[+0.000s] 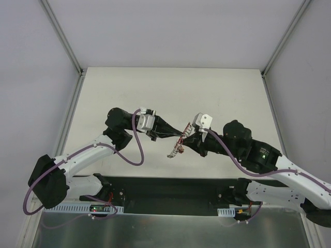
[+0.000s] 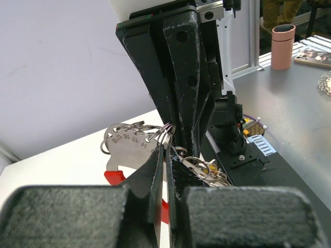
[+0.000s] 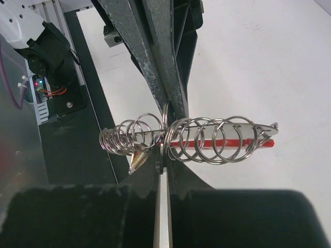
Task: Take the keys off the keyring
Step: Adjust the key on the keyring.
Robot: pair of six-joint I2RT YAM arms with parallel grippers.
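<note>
Silvery wire, thin and springy, makes up the keyring [image 2: 164, 133], which hangs in the air at the middle of the overhead view, above the pale table [image 1: 129, 93], pinched from both sides. The left gripper [image 1: 179, 135] reaches in from the left with its fingers closed narrow on the wire loops. The right gripper [image 3: 164, 158] meets it from the right, fingers likewise nearly together with the ring nipped between them. A grey tag [image 2: 126, 142] stamped with numbers lies flat at centre left of the left wrist view, a red plastic piece [image 3: 265, 143] peeks out beside it, and a row of small loops is threaded along it. The keys [image 1: 175, 150] dangle just below the two tips as a jagged bunch. The bunch is likely light but stiff and slick, apt to swing and twist in a pinch, and the split ring will resist prying. A hold on one key's flat head, with the other grip on the ring wire itself, looks safest.
</note>
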